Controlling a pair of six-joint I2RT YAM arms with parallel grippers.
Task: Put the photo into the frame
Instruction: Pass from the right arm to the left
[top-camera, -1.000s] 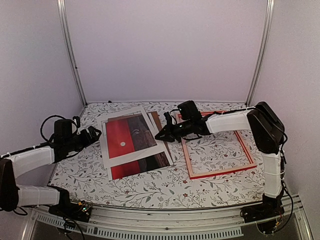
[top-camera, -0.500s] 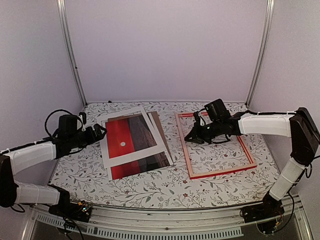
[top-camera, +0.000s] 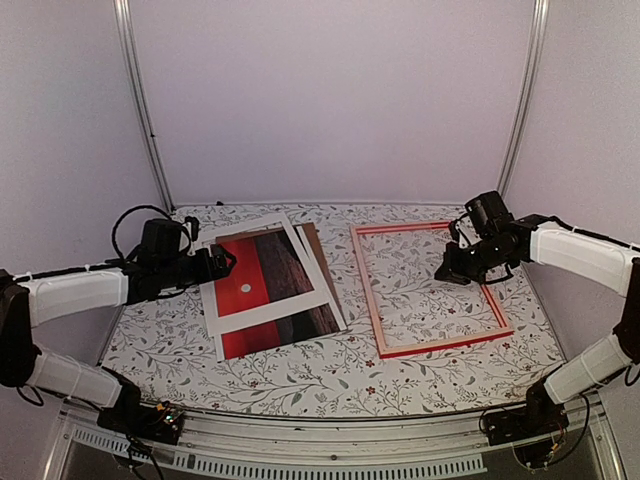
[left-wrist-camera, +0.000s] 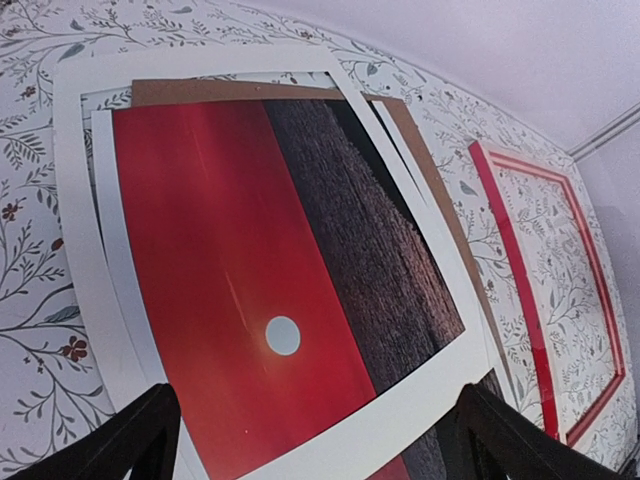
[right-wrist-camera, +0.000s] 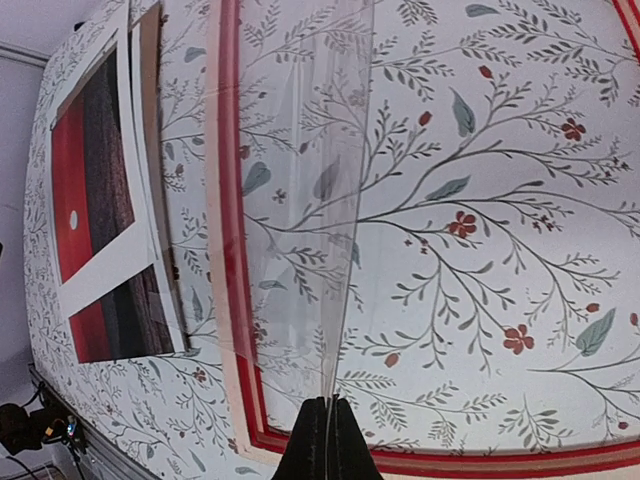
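Note:
The photo (top-camera: 262, 275), half red with a white dot and half dark brown, lies under a white mat (top-camera: 272, 312) at the table's centre left. It fills the left wrist view (left-wrist-camera: 250, 280). My left gripper (top-camera: 228, 262) is open and empty at the photo's left edge, its fingers (left-wrist-camera: 140, 440) spread over the mat. The red frame (top-camera: 375, 300) lies flat on the right, and its rail shows in the right wrist view (right-wrist-camera: 232, 200). My right gripper (top-camera: 447, 274) hovers over the frame's right half, shut on a clear sheet (right-wrist-camera: 300, 200) held edge-on.
A brown backing board (top-camera: 313, 240) sticks out from under the mat at its far right edge. The table (top-camera: 330, 375) has a floral cover. The frame's left rail (left-wrist-camera: 505, 250) lies close to the stack. White walls close in the back and sides.
My right arm has swung right, from the stack's right edge to over the frame's right half, with the clear sheet in its grip. My left gripper has moved right to the photo's edge.

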